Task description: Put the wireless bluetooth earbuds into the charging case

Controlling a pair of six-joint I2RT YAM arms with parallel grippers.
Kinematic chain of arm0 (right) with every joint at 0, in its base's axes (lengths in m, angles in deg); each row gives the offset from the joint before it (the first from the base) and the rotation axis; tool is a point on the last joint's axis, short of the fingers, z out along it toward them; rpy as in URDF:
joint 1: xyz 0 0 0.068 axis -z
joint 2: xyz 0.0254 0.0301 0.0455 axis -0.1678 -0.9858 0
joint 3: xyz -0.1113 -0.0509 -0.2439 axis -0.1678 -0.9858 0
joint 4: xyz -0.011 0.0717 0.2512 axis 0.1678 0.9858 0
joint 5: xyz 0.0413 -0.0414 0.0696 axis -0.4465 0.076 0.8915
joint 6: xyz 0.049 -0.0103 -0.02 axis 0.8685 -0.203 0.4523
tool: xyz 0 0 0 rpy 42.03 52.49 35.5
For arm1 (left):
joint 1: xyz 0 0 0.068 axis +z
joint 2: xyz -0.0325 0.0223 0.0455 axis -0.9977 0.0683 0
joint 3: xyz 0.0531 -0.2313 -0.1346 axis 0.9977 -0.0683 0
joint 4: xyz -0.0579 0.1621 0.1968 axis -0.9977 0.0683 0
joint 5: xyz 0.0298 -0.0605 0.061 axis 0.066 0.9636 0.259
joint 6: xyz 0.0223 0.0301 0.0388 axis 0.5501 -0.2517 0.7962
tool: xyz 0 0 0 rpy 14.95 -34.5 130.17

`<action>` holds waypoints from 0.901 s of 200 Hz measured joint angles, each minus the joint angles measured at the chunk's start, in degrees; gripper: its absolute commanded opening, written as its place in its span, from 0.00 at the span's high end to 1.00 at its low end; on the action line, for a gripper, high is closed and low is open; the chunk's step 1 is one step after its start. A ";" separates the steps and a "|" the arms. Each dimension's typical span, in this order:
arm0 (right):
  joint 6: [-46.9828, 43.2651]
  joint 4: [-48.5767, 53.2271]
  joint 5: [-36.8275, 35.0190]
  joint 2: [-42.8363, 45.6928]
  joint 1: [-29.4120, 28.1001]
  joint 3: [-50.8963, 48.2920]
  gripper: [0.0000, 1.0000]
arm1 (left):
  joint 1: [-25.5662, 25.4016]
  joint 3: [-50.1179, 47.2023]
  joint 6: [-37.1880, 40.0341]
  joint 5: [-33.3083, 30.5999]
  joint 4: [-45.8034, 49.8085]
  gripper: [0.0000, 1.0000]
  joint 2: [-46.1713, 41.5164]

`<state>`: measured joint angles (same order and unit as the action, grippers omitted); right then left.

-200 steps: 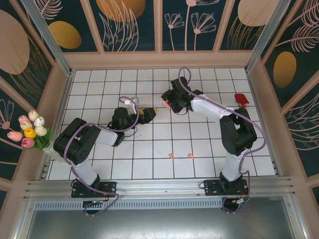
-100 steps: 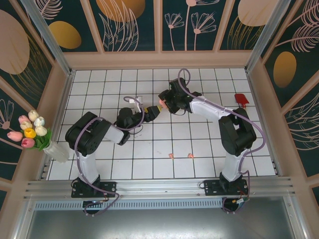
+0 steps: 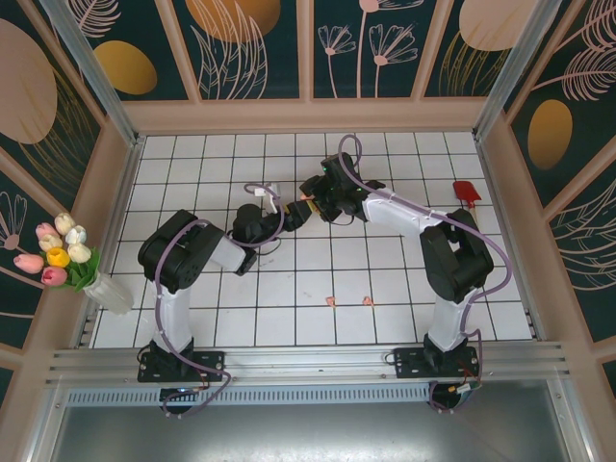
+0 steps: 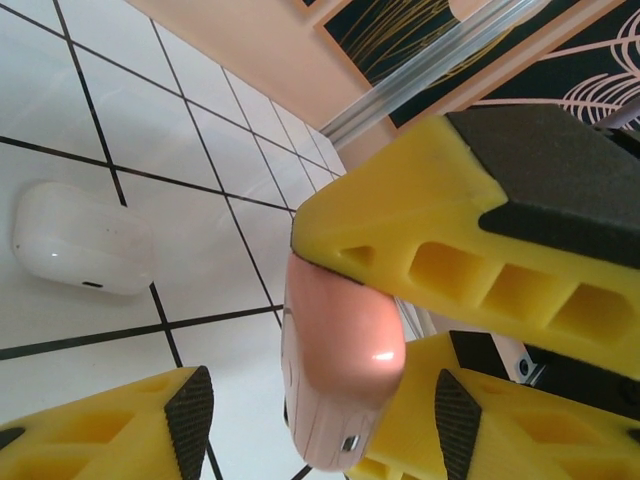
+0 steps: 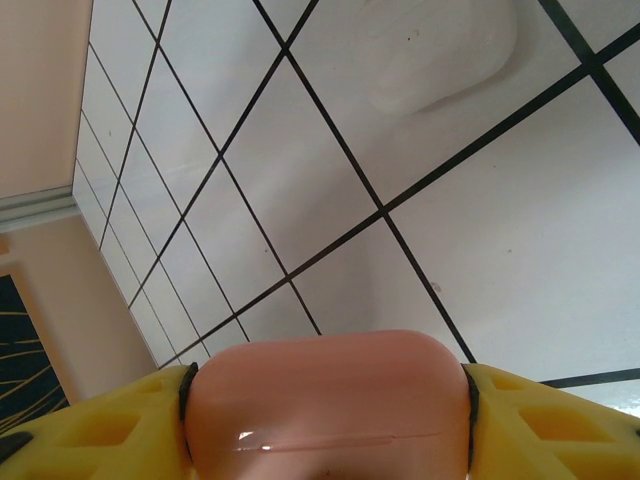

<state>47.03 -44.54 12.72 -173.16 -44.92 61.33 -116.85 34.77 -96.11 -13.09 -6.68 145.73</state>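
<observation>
- Left gripper [image 4: 320, 412]: part open and empty, yellow fingers straddling the near end of a glossy salmon-pink rounded plastic charging case [image 4: 340, 350], with gaps on both sides.
- Two tiny salmon-pink earbuds [image 3: 331, 301] lie on the tiles well apart from that case, on its arm-base side.
- Right gripper [image 5: 325, 410] clamps the case's far end; its long axis seems to point at the left arm.
- White rounded plastic case [image 4: 80, 240] lies on the tiles beyond.

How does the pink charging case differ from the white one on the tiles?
Colour: the pink case is salmon-pink, while the white case is plain white. Pose: the pink case is held off the table, clamped between the fingers of the right gripper. The white case lies flat on the tiled table, and nothing touches it. Both are rounded and glossy, and both look closed.
</observation>
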 measured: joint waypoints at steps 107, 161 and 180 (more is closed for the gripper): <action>1.07 -1.07 0.59 0.02 -0.11 -0.96 0.50 | -0.22 1.42 -0.20 -0.42 -0.63 0.59 1.03; 1.27 -1.20 0.59 0.02 -0.11 -1.03 0.50 | -0.22 1.42 -0.20 -0.44 -0.63 0.59 1.03; 1.27 -1.20 0.59 0.02 -0.11 -1.03 0.50 | -0.22 1.40 -0.17 -0.57 -0.61 0.64 1.03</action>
<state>48.29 -45.74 13.32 -173.14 -45.03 60.30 -117.06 36.17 -96.28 -13.66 -7.29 146.76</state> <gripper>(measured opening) 0.598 0.381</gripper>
